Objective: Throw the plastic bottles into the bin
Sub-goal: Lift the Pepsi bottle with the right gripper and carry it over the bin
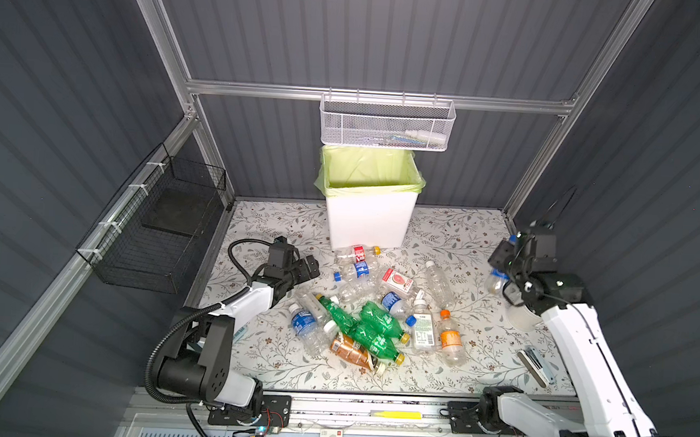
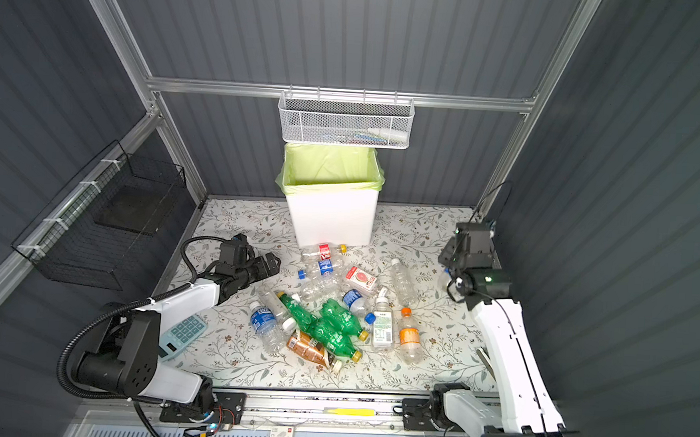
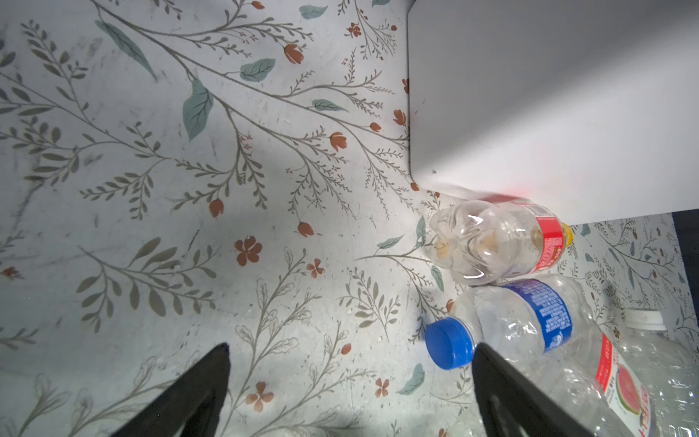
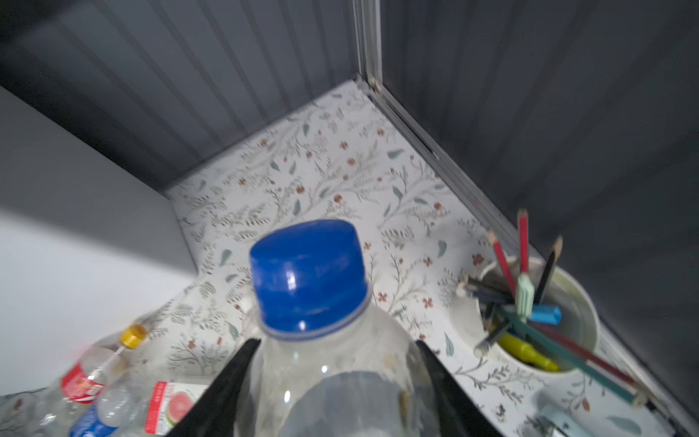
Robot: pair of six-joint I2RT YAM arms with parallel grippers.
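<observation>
The right tool (image 4: 336, 342) was clamped on a blue-capped bottle (image 4: 325, 363), with one jaw pressing each side of the clear body just under the neck. In both top views this tool stood right of centre in the frame, near the cup of pencils (image 4: 463, 314). I judged that it gripped high on the body so the bottle would hang upright and pass clear of that cup.

The left tool (image 3: 351, 350) had its jaws wide apart and held nothing. It hovered low at the left centre, pointing toward the heap, probably to take the next one.

The other plastic bottles (image 1: 375, 325) lay on the bench (image 1: 464, 235) at the centre of the frame. The bin (image 1: 366, 224) stood behind them at upper centre (no bottle could be seen in what showed of its inside).
</observation>
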